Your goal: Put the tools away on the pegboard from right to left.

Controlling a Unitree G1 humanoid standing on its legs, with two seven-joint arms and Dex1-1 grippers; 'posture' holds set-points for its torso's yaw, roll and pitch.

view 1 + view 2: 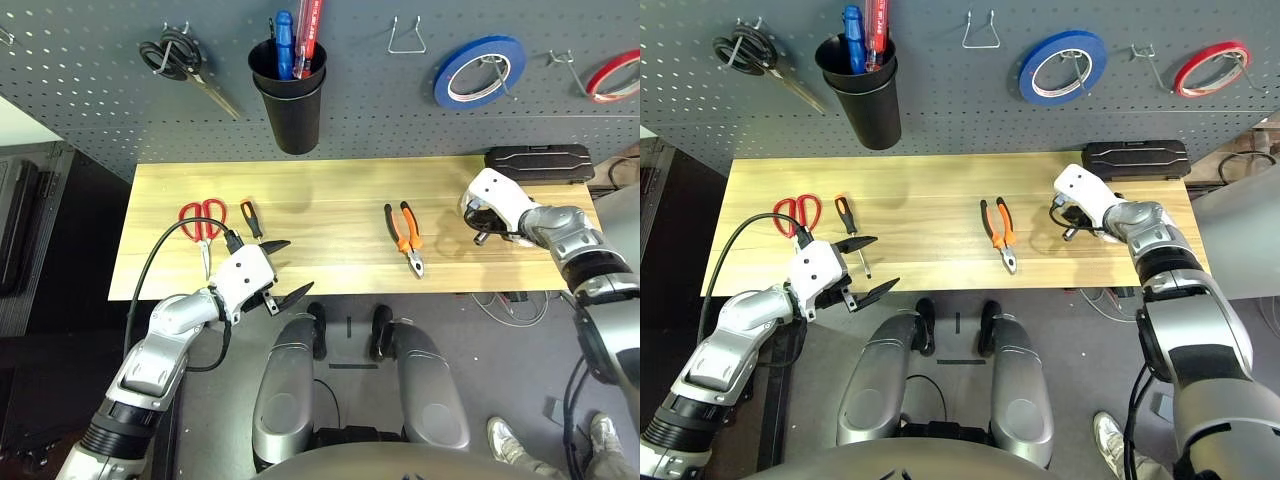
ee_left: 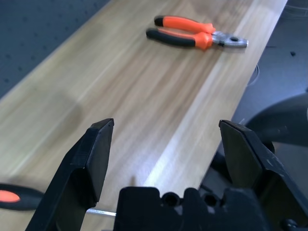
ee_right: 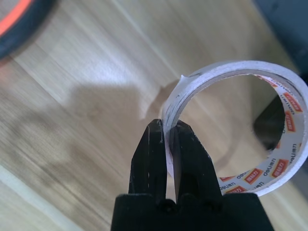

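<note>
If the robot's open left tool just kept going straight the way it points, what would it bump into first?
Probably the orange-and-black pliers. The left tool, its fingers apart, looks along the bare wooden table toward them; nothing else shows in that line, though depth is hard to judge.

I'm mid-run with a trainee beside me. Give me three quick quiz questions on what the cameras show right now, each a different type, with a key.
1. True or false: the right gripper is shut on the wall of the white tape roll.
2. Which tool lies nearest the middle of the table? A) red-handled scissors B) pliers C) screwdriver
3. Fill in: the left gripper is ____ and holds nothing.

Key
1. True: in the right wrist view the fingers pinch the roll's wall.
2. B: the scissors and screwdriver lie at the table's left end.
3. Open.
</note>
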